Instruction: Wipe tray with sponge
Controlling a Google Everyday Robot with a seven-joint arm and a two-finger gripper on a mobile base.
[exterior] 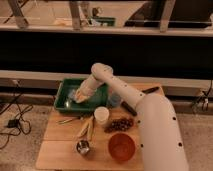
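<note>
- The sponge (74, 93) lies on the tray floor, touching the gripper (81, 96) at its tip.
- It looks soft, light and squashy. It is best pinched across its middle and pressed flat, so it drags rather than rolls.
- The gripper is down inside the tray (59, 96). I cannot tell whether it is clamped on the sponge or loose.
- The tray's rim rings the gripper. Smooth plastic may slide under hard pushes.
- On the wooden table (57, 150), a white cup (101, 115) stands just beside the gripper and an orange-red bowl (121, 146) stands well apart.
</note>
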